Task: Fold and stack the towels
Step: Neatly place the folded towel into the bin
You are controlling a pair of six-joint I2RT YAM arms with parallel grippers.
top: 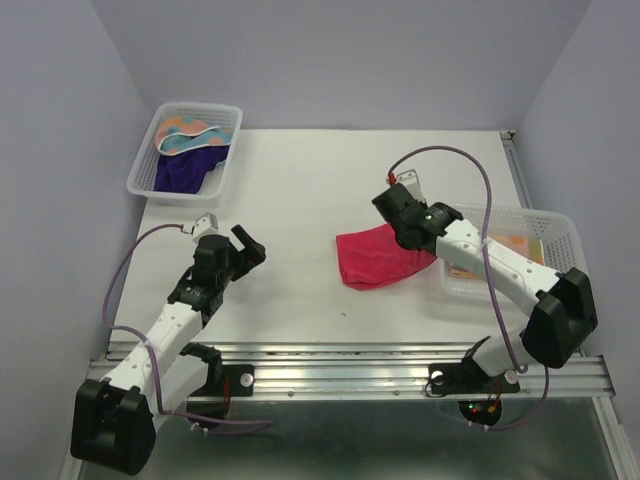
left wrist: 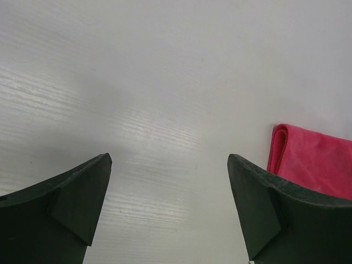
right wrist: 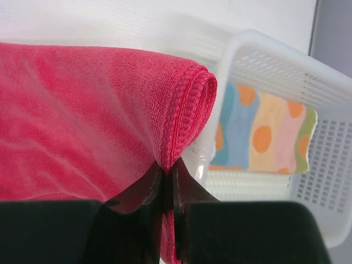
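Right end effector (right wrist: 168, 179) grips pink towel (right wrist: 82, 110); left end effector (left wrist: 169, 159) released; two baskets (top: 143, 172).

We see the pink-red towel (right wrist: 82, 110) as soft, matt, fuzzy cloth with a ribbed, stitched hem. The dotted towel (right wrist: 264, 132) looks like the same napped cloth. Its basket (right wrist: 286, 71) is white mesh plastic, faintly glossy. We find the table (left wrist: 165, 82) smooth and white, with a fine wood-like grain and a dull sheen. The fingers (left wrist: 71, 203) of the left gripper (left wrist: 170, 159) look dark, matt and slightly grainy.
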